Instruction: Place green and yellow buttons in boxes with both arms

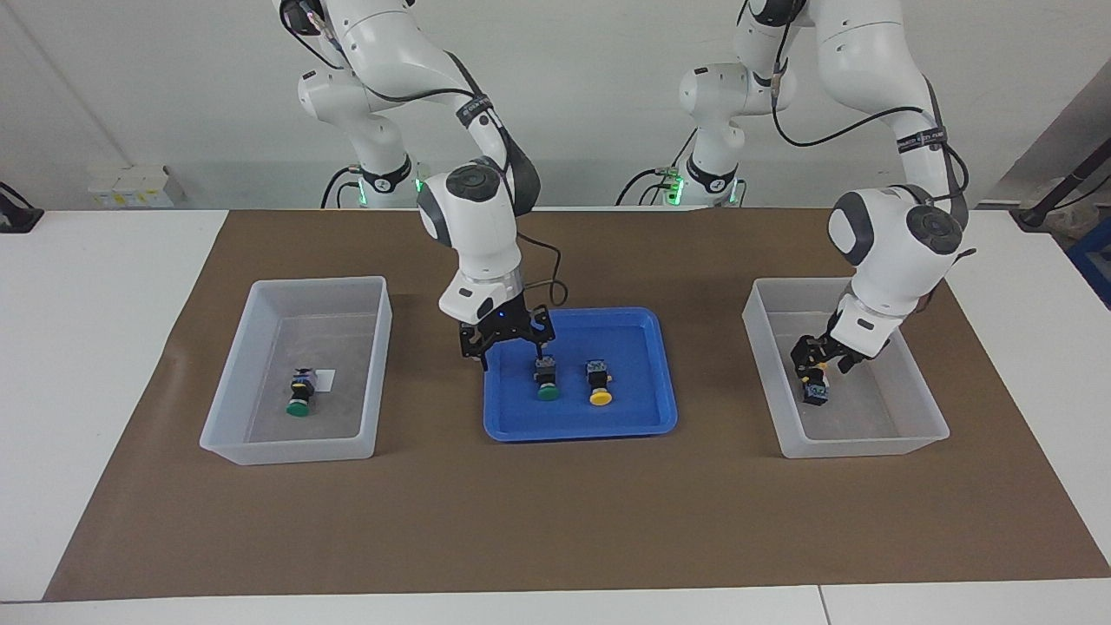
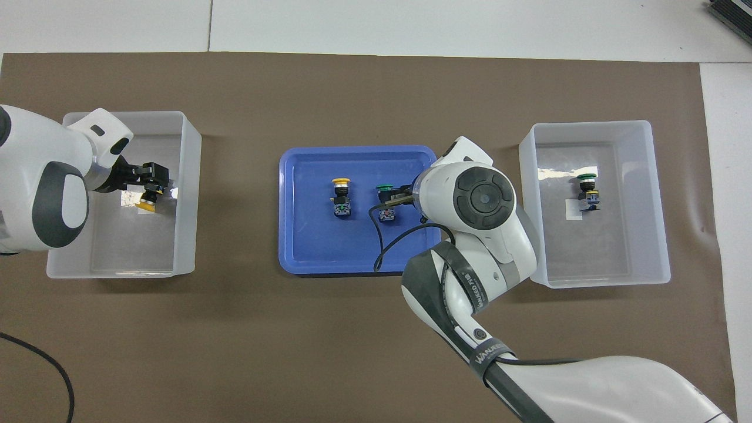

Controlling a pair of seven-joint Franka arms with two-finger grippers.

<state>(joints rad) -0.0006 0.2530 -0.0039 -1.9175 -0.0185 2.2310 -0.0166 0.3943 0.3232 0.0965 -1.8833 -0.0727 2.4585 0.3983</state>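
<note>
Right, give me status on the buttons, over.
Right gripper open, low over the tray, beside a green button. Left gripper open in its box, yellow button under it. Nothing in the way.

Left hand (image 2: pixel 154 179) over a yellow button (image 2: pixel 147 201) in its box (image 2: pixel 189 176).
</note>
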